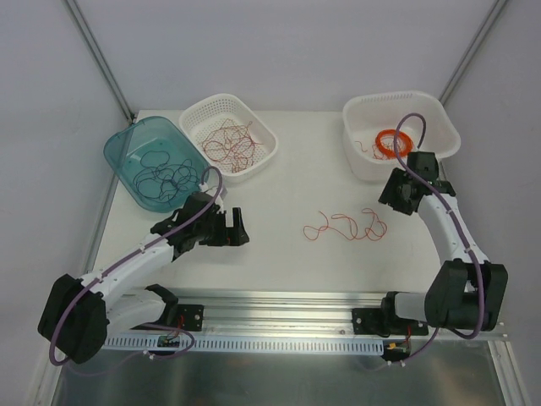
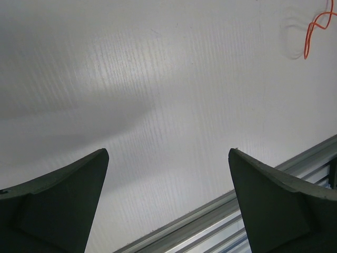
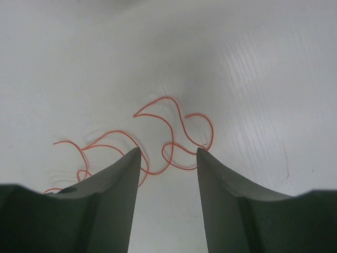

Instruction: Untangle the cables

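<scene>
A tangle of thin orange-red cables [image 1: 347, 228] lies loose on the white table, right of centre. In the right wrist view these curly cables [image 3: 158, 100] lie flat just beyond my fingertips. My right gripper [image 3: 168, 151] stands open above them with nothing between its fingers; from above, the right gripper [image 1: 393, 201] hangs just right of the tangle. More red cables [image 1: 230, 144] fill a white basket, and dark cables [image 1: 161, 173] lie in a teal bin. My left gripper [image 1: 232, 228] is wide open and empty over bare table, with an orange cable end [image 2: 310, 34] far off.
A white tub [image 1: 363, 165] at the back right holds a thick orange coil ring [image 1: 396, 139]. The white basket [image 1: 269, 152] and the teal bin [image 1: 122, 152] stand at the back left. An aluminium rail [image 2: 253, 211] runs along the near table edge.
</scene>
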You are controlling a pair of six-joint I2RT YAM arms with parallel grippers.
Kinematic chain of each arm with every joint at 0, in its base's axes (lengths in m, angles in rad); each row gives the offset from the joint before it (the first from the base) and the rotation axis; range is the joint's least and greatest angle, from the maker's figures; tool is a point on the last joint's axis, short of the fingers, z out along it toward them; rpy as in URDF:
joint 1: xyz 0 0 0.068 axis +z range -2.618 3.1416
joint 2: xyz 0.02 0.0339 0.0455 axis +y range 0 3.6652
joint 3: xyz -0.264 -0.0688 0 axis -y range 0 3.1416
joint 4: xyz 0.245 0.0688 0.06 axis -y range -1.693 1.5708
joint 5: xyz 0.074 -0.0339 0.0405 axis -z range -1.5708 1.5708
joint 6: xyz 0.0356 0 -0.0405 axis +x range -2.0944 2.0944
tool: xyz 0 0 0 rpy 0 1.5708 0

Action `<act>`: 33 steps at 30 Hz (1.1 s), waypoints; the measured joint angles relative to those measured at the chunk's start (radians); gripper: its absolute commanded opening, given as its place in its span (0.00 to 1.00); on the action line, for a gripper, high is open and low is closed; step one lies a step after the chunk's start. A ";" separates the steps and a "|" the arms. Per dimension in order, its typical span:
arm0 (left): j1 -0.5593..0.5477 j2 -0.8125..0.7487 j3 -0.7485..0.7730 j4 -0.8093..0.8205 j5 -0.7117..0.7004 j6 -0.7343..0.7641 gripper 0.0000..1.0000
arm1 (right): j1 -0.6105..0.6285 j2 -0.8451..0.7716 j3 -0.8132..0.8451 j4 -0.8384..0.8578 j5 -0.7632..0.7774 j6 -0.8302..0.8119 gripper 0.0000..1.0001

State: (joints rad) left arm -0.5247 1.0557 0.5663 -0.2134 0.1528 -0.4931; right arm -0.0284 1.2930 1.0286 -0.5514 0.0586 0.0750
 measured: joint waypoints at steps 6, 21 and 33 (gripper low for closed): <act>0.000 0.011 0.000 0.000 0.022 -0.007 0.99 | -0.013 0.077 -0.127 0.031 -0.069 0.056 0.47; 0.000 -0.102 -0.081 0.006 0.022 -0.051 0.99 | -0.014 0.225 -0.154 0.122 -0.002 0.027 0.39; 0.000 -0.114 -0.087 0.006 0.021 -0.064 0.99 | -0.014 0.138 -0.098 0.058 -0.037 -0.018 0.01</act>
State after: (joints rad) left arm -0.5247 0.9413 0.4793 -0.2070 0.1741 -0.5571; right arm -0.0425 1.4311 0.9302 -0.4931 0.0219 0.0570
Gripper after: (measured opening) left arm 0.992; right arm 0.018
